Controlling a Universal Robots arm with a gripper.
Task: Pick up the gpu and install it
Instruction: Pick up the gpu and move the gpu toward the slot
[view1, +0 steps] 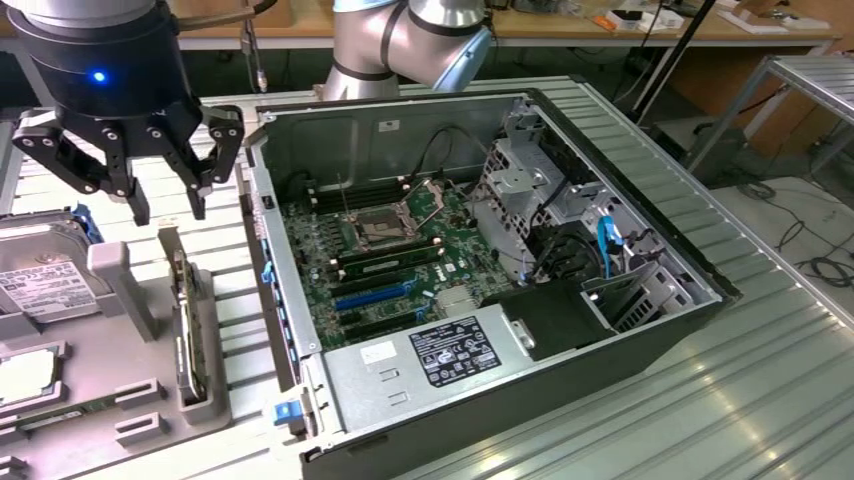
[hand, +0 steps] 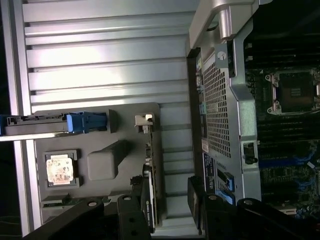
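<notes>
Gripper (view1: 167, 198) hangs w/ fingers spread apart, holding nothing, just above the gpu (view1: 188, 318). Gpu stands on edge in a slot of the grey holder tray (view1: 118, 285), beside the open PC case (view1: 400, 385), on exterior view's left. Hard drive (view1: 40, 285) sits in same tray.

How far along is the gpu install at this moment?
Nothing looks done: the gpu stands on edge in its grey holder, outside the case. In hand: the gripper hangs open above the gpu, holding nothing. Left: both the pick-up and the install; the motherboard's blue slots are bare.
</notes>
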